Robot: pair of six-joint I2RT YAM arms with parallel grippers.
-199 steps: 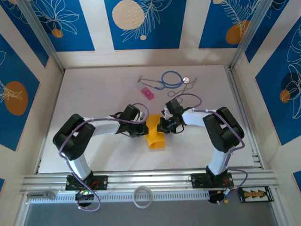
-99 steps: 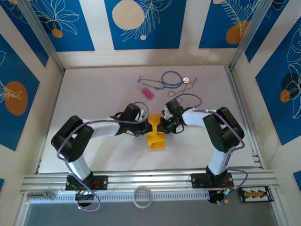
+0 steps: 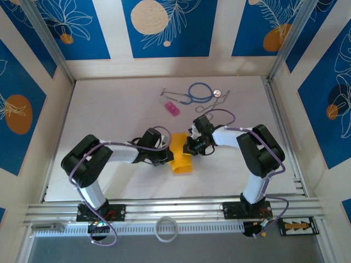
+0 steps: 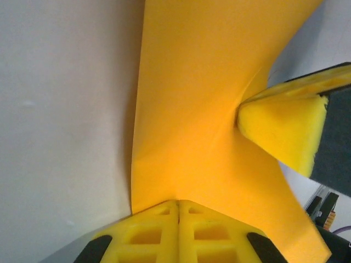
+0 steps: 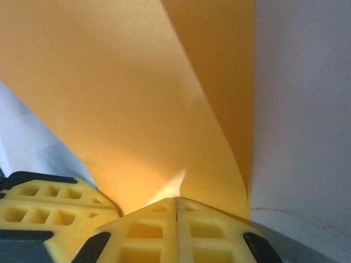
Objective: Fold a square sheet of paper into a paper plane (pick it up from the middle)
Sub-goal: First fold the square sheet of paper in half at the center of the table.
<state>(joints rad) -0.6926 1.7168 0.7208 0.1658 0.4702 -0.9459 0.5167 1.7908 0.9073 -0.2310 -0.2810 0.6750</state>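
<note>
The left tool (image 4: 178,204), jaws pressed together, pinches one side of the square sheet of paper (image 3: 181,159) at mid-tabletop. The right tool (image 5: 176,200), likewise closed, clamps the opposite side. The two face each other across the sheet with little room between them.

Seen from the left wrist, the orange-yellow paper rises out of the closed yellow fingertips (image 4: 148,230) and bends in a smooth curve to the right tool's pad (image 4: 279,131). No sharp crease is visible along that bend. From above, the sheet reads as a curled trough, narrow where the two tools gather it and flaring wider toward the near edge of the tabletop (image 3: 109,115). Whether its lower end rests on the surface or hangs just clear cannot be told.

The paired grip looks meant to bring the two halves together along the centre line, the first fold of the plane. The task therefore appears to be at an early stage, with no pointed dart shape formed. The next move likely calls for pressing the curve flat into a crease without letting either edge slip.

Well apart at the far side lie a small pink block (image 3: 173,108) and a blue looped cord (image 3: 201,91). A white ring (image 3: 166,228) sits on the rail near the arm bases.
</note>
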